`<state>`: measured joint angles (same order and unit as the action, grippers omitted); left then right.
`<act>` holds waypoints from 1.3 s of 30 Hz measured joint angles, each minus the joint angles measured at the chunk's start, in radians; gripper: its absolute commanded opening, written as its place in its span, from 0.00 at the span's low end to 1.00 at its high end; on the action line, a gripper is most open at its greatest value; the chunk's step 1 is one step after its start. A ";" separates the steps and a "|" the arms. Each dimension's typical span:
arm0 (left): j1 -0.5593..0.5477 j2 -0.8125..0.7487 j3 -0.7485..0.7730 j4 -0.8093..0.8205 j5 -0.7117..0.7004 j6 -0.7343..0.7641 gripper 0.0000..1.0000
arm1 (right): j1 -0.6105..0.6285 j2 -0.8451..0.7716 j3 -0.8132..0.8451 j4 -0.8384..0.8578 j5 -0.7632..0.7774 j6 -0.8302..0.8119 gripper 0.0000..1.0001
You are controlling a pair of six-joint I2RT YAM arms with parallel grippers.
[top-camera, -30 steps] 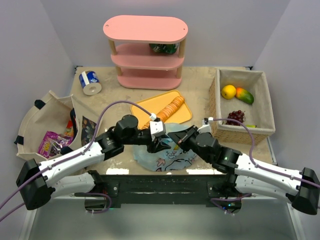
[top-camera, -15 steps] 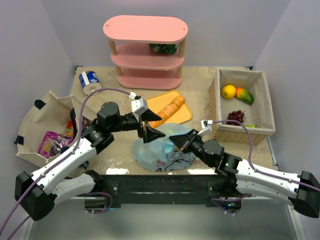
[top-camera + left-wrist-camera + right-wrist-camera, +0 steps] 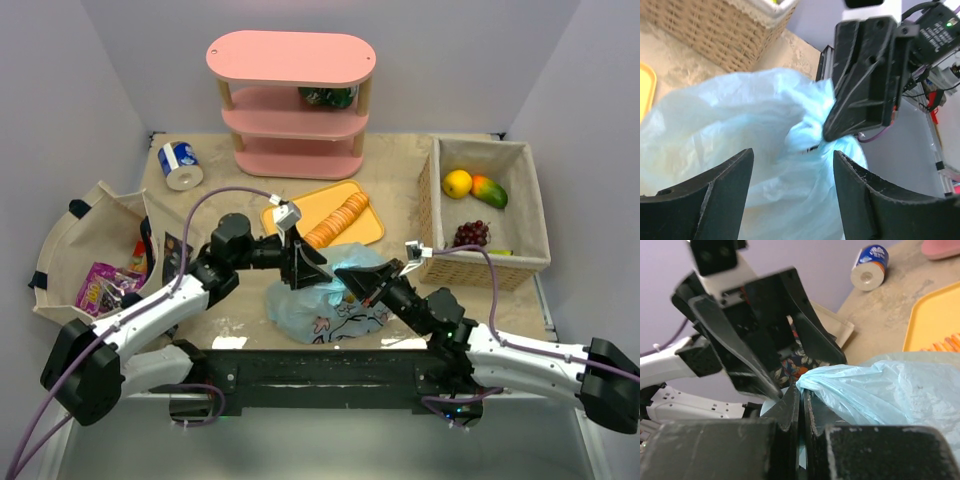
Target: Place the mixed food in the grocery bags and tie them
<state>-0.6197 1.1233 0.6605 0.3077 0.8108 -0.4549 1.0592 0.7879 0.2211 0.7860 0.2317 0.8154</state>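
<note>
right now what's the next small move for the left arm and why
Probably close the open left gripper on the grocery bag just ahead of it: the right gripper is shut on a gathered twist, and tying likely needs a second hold.

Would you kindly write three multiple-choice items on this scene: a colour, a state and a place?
1. What colour is the grocery bag? A red; B light blue; C black.
2. How is the right end effector? A open; B out of view; C shut on the grocery bag.
3. Where does the sliced loaf lie? A on the yellow tray; B inside the grocery bag; C in the right end effector.
Key: 1 B, the plastic shows pale blue; 2 C, the right wrist view shows its fingers pinching a gathered fold of the bag; 3 A, the top view shows it across the tray.
</note>
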 measured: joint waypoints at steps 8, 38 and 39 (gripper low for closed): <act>0.000 -0.127 -0.147 0.058 -0.069 -0.087 0.66 | 0.000 0.013 -0.021 0.132 -0.025 -0.064 0.00; -0.021 0.034 -0.203 0.551 -0.081 -0.557 0.56 | 0.000 0.026 -0.043 0.175 -0.087 -0.080 0.00; -0.027 0.039 -0.198 0.549 -0.082 -0.557 0.53 | 0.000 0.030 -0.043 0.176 -0.091 -0.080 0.00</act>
<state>-0.6464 1.1618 0.4625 0.8562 0.7292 -1.0119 1.0592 0.8181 0.1783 0.9623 0.1410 0.7357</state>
